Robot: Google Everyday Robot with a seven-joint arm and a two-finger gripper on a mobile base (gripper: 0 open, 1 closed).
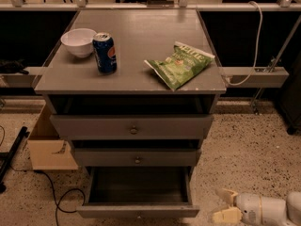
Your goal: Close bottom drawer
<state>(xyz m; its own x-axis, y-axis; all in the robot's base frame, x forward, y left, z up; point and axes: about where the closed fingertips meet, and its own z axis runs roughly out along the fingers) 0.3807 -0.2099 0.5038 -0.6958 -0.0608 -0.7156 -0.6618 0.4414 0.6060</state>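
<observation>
The bottom drawer (137, 210) is the lowest of three grey drawers and is pulled far out, showing its dark empty box. Its front panel sits at the bottom edge of the view. The top drawer (133, 126) and middle drawer (136, 157) above it stand out a little, each with a small round knob. My gripper (225, 205) is low at the bottom right, to the right of the open drawer's front corner and apart from it. Its two pale fingers (226, 216) point left and stand spread, holding nothing.
On the cabinet top (141, 74) are a white bowl (78, 41), a blue soda can (105, 52) and a green chip bag (179, 64). A cardboard box (48, 147) and black cables (56, 194) lie on the speckled floor at the left.
</observation>
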